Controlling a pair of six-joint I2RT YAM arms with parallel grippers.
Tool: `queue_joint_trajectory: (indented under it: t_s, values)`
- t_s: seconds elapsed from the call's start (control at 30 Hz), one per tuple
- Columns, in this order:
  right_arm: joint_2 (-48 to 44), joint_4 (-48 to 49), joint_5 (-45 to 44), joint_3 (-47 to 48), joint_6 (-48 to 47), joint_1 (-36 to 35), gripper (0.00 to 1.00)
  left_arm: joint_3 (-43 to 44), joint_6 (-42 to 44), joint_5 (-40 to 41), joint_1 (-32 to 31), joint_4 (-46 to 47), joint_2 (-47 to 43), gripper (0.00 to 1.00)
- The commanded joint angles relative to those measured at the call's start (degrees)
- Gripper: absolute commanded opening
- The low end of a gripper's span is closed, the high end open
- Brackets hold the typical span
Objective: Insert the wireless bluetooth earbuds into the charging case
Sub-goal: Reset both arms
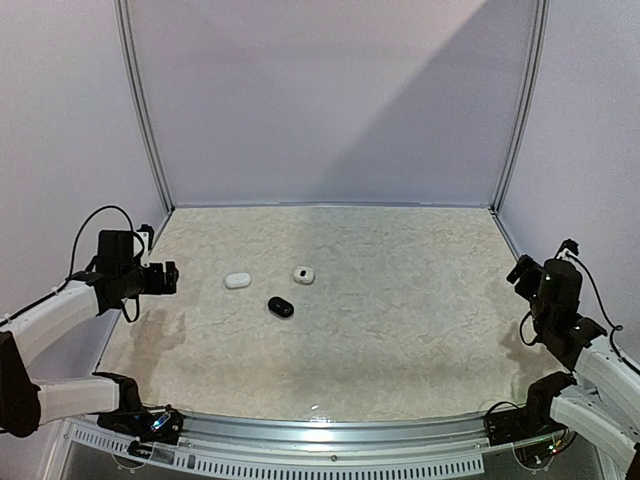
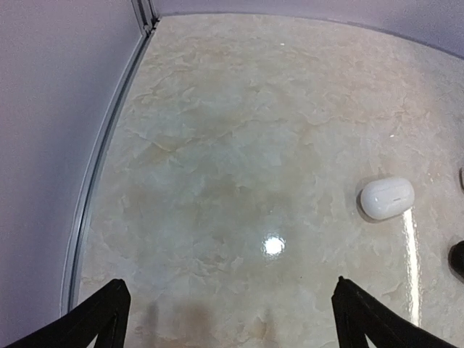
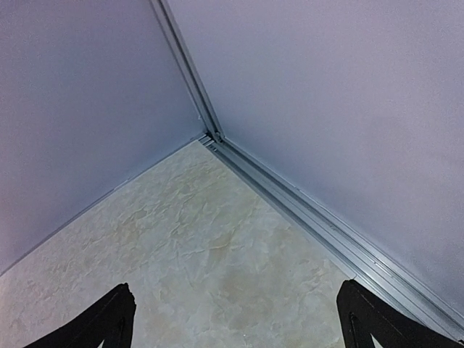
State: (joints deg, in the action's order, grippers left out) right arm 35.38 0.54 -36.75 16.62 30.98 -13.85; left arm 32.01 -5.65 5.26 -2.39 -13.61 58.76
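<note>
Where lilac walls point(image 1: 330, 100) meet, marbled tabletop point(image 1: 400, 330) (glossy), white case point(image 1: 237, 281).

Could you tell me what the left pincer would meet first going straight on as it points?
Probably bare tabletop; the white case lies right of the line from the left pincer; depth unclear.

Table point(image 1: 400, 330): beige marble-look top, glossy, w/ a bright glare spot point(image 2: 273, 246) in the left wrist view. Plain pale lilac walls point(image 1: 330, 100) on 3 sides (back one partly in shadow, diagonal edge). Silver metal posts point(image 1: 143, 110) at both back corners. Matching rail point(image 3: 312, 217) runs along the wall base. White slotted strip point(image 1: 330, 465) at near edge.
</note>
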Motion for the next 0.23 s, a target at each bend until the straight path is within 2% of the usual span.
queue_joint_trajectory:
  t_s: [0.0,0.2]
  values:
    - [0.8,-2.4,-6.1,1.4,4.7,0.1,0.99,-3.4,0.7,2.7,0.9,9.2,-1.1,0.99]
    - [3.7,-5.9,-6.3,4.4,9.3,0.2,0.99,-4.3,1.3,3.1,1.0,10.1,0.2,0.99]
